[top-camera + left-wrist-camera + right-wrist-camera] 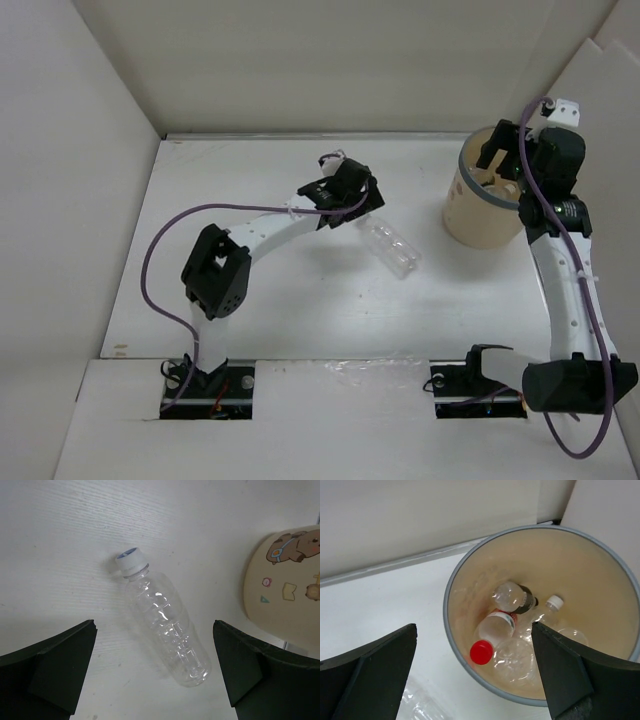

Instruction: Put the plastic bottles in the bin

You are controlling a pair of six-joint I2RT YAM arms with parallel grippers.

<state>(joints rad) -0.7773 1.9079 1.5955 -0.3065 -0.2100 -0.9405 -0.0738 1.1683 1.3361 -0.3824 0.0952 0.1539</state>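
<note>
Surface (300, 300): white; it carries the bin at the far right and one loose bottle near the middle.
Bin (451, 595): tan with a grey band, upright. It holds what look like four bottles, so most of the task seems done.
Right tool (473, 630): hangs over the bin's mouth, jaws wide, nothing between them.
Left tool (154, 645): poised over the loose bottle, jaws wide, one to each side of it, with no contact visible.
Loose bottle (165, 625): clear, white-capped, lying on its side on the surface to the left of the bin and apart from it.
Step in hand: probably lining up the grasp on this last bottle.
Next move: lower the left tool, close across the ribbed body, lift, carry right and release above the rim. The round body may roll or slip.
Right wrist view only: the bin's contents, a red-capped bottle (490, 642), a black-labelled bottle (512, 597), a white-capped one (547, 607).
Left wrist view only: the cartoon print on the bin's wall.
Top view only: both arms' placing at once.
</note>
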